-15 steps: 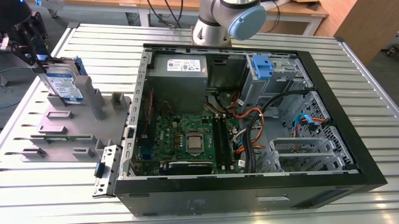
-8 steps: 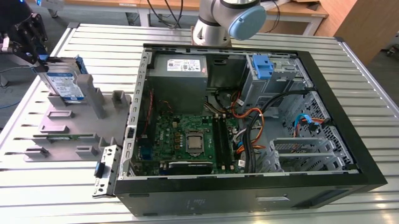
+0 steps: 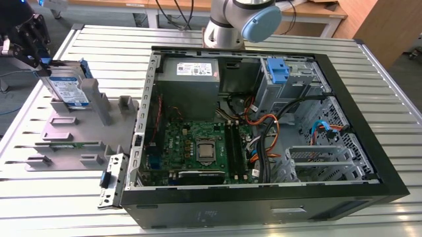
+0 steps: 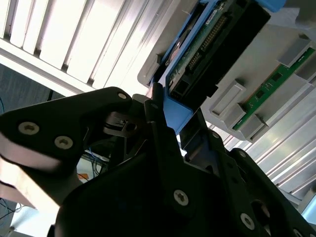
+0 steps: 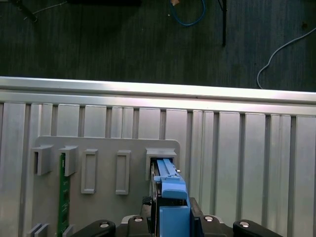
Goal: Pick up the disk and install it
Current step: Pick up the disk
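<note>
On the grey rack (image 3: 66,129), the gripper (image 3: 45,71) was clamped on the disk (image 3: 68,90) by its blue rail.
The disk stood upright in a rack slot at the exterior view's left, just beside the open computer case (image 3: 264,197). A green memory stick (image 3: 74,145) sat in another slot. Inside the case were the motherboard (image 3: 197,148), a power supply (image 3: 191,69) and a blue bracket (image 3: 279,71) in the drive cage, with cables (image 3: 270,128) strung between them.

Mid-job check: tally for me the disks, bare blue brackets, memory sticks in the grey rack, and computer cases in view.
disk: 1
bare blue bracket: 1
memory stick in the grey rack: 1
computer case: 1
Total: 4
</note>
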Motion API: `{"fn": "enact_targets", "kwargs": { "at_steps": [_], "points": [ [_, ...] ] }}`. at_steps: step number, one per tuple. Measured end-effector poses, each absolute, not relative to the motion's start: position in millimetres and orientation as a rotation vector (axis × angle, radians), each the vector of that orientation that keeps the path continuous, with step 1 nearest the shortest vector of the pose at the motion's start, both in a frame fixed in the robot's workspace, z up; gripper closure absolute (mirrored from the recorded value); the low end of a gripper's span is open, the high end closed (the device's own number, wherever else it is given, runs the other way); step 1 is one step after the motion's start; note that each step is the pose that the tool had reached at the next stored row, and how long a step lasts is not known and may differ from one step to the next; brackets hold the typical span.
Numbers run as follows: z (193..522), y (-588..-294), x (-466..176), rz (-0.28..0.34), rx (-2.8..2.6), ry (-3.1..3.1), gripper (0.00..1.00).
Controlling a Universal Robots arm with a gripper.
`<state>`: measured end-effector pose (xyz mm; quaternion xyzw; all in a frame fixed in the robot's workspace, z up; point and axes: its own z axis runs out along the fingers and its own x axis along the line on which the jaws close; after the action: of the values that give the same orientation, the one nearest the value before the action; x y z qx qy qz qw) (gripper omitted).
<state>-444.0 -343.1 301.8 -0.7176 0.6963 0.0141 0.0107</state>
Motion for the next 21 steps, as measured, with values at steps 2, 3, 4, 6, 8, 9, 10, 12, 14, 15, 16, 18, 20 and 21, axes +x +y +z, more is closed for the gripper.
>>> {"fn": "enact_targets", "kwargs": {
  "at_steps": [2, 3, 4, 6, 8, 9, 10, 12, 14, 15, 16, 18, 20, 21],
  "points": [
    [301.8, -343.1, -444.0, 0.044, -2.239, 2.172, 0.63],
    [301.8, -343.1, -443.9, 0.044, -2.239, 2.173, 0.63],
    [301.7, -343.1, -443.9, 0.044, -2.235, 2.177, 0.63],
    [301.7, -343.1, -443.9, 0.044, -2.217, 2.195, 0.63],
    [301.7, -343.1, -443.9, 0.043, -2.215, 2.197, 0.63],
    [301.7, -343.1, -443.9, 0.043, -2.214, 2.198, 0.63],
    [301.7, -343.1, -443.9, 0.043, -2.209, 2.202, 0.63],
    [301.7, -343.1, -444.0, 0.043, -2.189, 2.222, 0.63],
    [301.7, -343.1, -444.0, 0.043, -2.184, 2.227, 0.63],
    [301.7, -343.1, -444.0, 0.043, -2.184, 2.227, 0.63],
    [301.7, -343.1, -444.0, 0.043, -2.184, 2.227, 0.63],
    [301.7, -343.1, -444.0, 0.043, -2.184, 2.227, 0.63],
    [301.7, -343.1, -444.0, 0.043, -2.183, 2.228, 0.63],
    [301.7, -343.1, -444.0, 0.043, -2.182, 2.229, 0.63]
  ]
}}
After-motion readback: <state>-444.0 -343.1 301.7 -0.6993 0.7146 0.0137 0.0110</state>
